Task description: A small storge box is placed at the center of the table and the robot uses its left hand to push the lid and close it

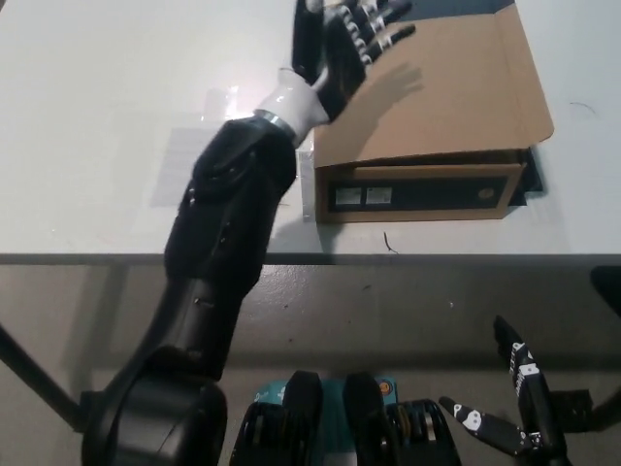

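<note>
A brown cardboard storage box (pixel 427 189) with a dark blue front panel and white labels stands near the front edge of the white table (pixel 97 97). Its lid (pixel 456 87) lies over the box, the front edge lifted slightly and overhanging at the right. My left hand (pixel 340 44) is open, fingers spread, above the lid's far left corner and casting a shadow on the cardboard. I cannot tell whether it touches the lid. My right hand (pixel 519 408) rests open at the bottom right, below the table edge.
A clear plastic sheet (pixel 209 155) is stuck flat on the table left of the box. The table's front edge runs across the middle of the picture, with a small dark mark (pixel 388 243) on it below the box.
</note>
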### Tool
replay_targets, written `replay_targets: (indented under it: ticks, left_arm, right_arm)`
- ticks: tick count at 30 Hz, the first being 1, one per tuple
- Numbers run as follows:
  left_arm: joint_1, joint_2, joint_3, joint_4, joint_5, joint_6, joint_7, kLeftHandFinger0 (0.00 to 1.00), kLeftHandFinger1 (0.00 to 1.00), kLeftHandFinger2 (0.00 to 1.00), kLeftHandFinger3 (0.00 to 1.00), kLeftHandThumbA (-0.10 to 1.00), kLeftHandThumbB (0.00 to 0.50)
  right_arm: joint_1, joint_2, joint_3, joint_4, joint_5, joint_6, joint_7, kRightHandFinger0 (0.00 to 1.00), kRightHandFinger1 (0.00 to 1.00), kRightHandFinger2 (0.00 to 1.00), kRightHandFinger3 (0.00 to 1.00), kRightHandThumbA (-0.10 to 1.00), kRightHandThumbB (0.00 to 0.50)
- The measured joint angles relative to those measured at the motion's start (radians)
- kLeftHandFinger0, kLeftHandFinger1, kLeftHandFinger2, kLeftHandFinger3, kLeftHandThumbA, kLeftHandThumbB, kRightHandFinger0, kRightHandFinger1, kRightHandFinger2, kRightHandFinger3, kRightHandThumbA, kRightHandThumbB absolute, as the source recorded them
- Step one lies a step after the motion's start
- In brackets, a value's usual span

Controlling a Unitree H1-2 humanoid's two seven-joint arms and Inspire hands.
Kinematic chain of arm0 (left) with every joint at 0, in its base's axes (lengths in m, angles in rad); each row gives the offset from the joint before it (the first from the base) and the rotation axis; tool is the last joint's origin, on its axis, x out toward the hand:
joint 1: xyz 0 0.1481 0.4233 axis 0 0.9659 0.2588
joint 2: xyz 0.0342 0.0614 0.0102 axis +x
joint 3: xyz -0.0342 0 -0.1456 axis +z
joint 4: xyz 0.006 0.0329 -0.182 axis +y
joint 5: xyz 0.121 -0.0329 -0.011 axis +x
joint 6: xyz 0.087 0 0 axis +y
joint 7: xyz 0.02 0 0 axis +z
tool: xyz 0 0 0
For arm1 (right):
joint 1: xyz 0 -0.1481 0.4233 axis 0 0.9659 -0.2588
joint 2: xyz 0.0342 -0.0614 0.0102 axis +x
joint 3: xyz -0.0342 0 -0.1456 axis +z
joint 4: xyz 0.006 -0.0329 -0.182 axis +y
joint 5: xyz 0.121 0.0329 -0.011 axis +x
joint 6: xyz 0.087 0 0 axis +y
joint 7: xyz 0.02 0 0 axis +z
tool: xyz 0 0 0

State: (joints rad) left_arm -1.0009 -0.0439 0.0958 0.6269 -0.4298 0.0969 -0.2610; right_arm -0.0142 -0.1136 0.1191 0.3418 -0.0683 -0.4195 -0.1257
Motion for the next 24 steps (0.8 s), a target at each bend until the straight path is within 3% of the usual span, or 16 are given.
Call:
replay_targets:
  ticks: [3,10,12,14,15,17,18,19,20,21,24]
  left_arm:
    - [0.05,0.012,0.002,-0.107,-0.01,0.02,0.003,1.0,1.0,1.0,1.0,1.0,0.394]
    - [0.19,0.062,0.014,-0.31,-0.028,0.043,0.004,1.0,1.0,1.0,1.0,1.0,0.447]
    - [0.281,0.089,0.021,-0.399,-0.03,0.045,0.004,1.0,1.0,1.0,1.0,1.0,0.406]
    - [0.369,0.111,0.025,-0.471,-0.032,0.046,0.004,1.0,1.0,1.0,1.0,1.0,0.406]
    - [0.416,0.122,0.026,-0.505,-0.035,0.046,0.004,1.0,1.0,1.0,1.0,1.0,0.472]
    - [0.523,0.147,0.03,-0.58,-0.037,0.046,0.004,1.0,1.0,1.0,1.0,1.0,0.5]
    - [0.559,0.156,0.031,-0.608,-0.037,0.045,0.004,1.0,1.0,1.0,1.0,1.0,0.454]
    - [0.604,0.166,0.032,-0.635,-0.037,0.044,0.003,1.0,1.0,1.0,1.0,1.0,0.366]
    - [0.656,0.174,0.033,-0.673,-0.037,0.043,0.003,1.0,1.0,1.0,1.0,1.0,0.337]
    - [0.708,0.185,0.035,-0.716,-0.037,0.04,0.003,1.0,1.0,1.0,1.0,1.0,0.339]
    - [0.838,0.204,0.035,-0.82,-0.037,0.033,-0.001,1.0,1.0,1.0,1.0,1.0,0.405]
  right_arm:
    - [0.002,0.0,0.0,0.002,0.0,0.0,0.0,1.0,1.0,1.0,1.0,1.0,0.345]
    - [0.003,0.0,0.0,0.012,0.0,0.0,0.0,1.0,1.0,1.0,1.0,1.0,0.35]
    - [0.004,0.0,0.0,0.015,0.0,0.001,0.0,1.0,1.0,1.0,1.0,1.0,0.363]
    - [0.005,0.0,0.0,0.017,0.001,0.001,0.0,1.0,1.0,1.0,1.0,1.0,0.364]
    - [0.005,0.0,0.0,0.018,0.001,0.001,0.0,1.0,1.0,1.0,1.0,1.0,0.368]
    - [0.006,0.0,0.0,0.02,0.001,0.001,0.0,1.0,1.0,1.0,1.0,1.0,0.365]
    - [0.005,0.001,0.0,0.021,0.001,0.001,0.0,1.0,1.0,1.0,1.0,1.0,0.361]
    - [0.006,0.001,0.0,0.022,0.002,0.001,0.0,1.0,1.0,1.0,1.0,1.0,0.362]
    - [0.006,0.001,0.0,0.023,0.002,0.001,0.0,1.0,1.0,1.0,1.0,1.0,0.359]
    - [0.006,0.001,0.0,0.024,0.002,0.001,0.0,1.0,1.0,1.0,1.0,1.0,0.358]
    - [0.006,0.001,0.0,0.028,0.002,0.001,0.0,1.0,1.0,1.0,1.0,1.0,0.365]
